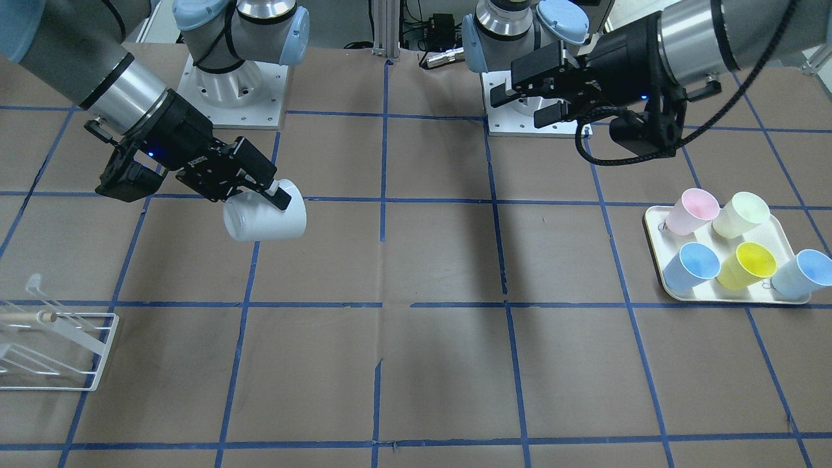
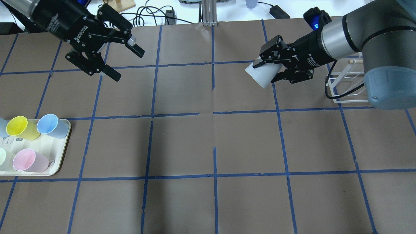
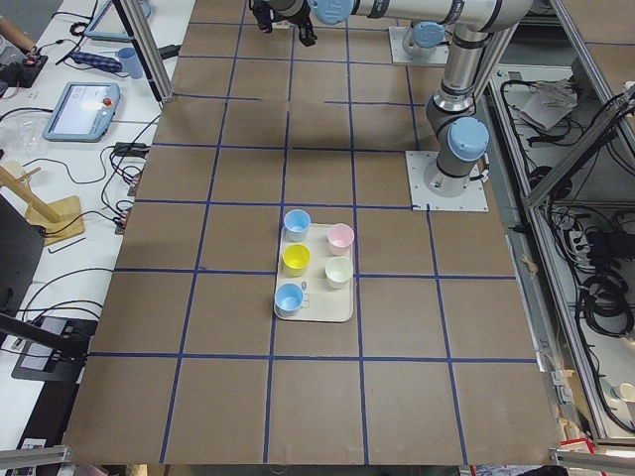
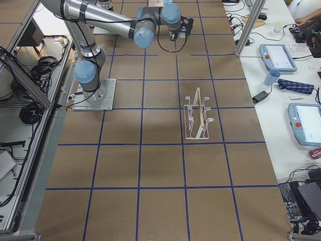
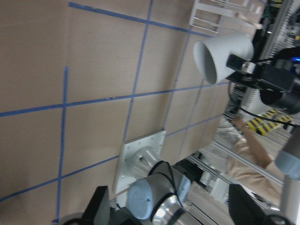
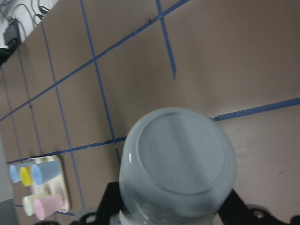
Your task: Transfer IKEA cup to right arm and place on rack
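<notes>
My right gripper [image 1: 276,195] is shut on the IKEA cup [image 1: 265,213], a pale grey-white tumbler held on its side above the table. In the overhead view the cup [image 2: 264,75] sits in the right gripper [image 2: 268,70], left of the rack [image 2: 346,83]. The cup's round base [image 6: 178,164] fills the right wrist view. The left wrist view shows the cup [image 5: 225,52] from afar. My left gripper [image 2: 126,64] is open and empty, far from the cup, and also shows in the front view [image 1: 520,97]. The white wire rack [image 1: 58,344] stands on the table.
A cream tray [image 1: 655,244] holds pink, cream-green, yellow and light-blue cups on my left side; it also shows in the overhead view [image 2: 61,156]. The rack [image 4: 198,118] and the tray [image 3: 337,307] show in the side views. Brown table with blue tape grid.
</notes>
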